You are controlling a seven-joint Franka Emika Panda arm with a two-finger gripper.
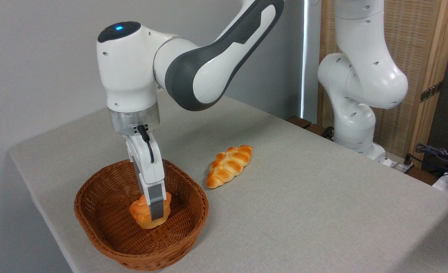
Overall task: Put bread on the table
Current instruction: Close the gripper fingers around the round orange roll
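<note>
One grey-beige table [303, 197] before a grey wall; tool [156, 212] open at bread [142, 214]

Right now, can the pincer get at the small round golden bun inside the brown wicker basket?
Probably yes. The pincer is already down inside the brown wicker basket, its grey finger against the small round golden bun. Nothing blocks it; a closed grip cannot be confirmed.

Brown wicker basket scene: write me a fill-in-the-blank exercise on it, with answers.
1. The small round knot-shaped bun sits inside the brown woven wicker ____.
2. The long braided loaf lies directly on the grey-beige cloth ____.
3. The gripper reaches down to the ____ in the basket.

Missing words: basket; table; bun
</note>
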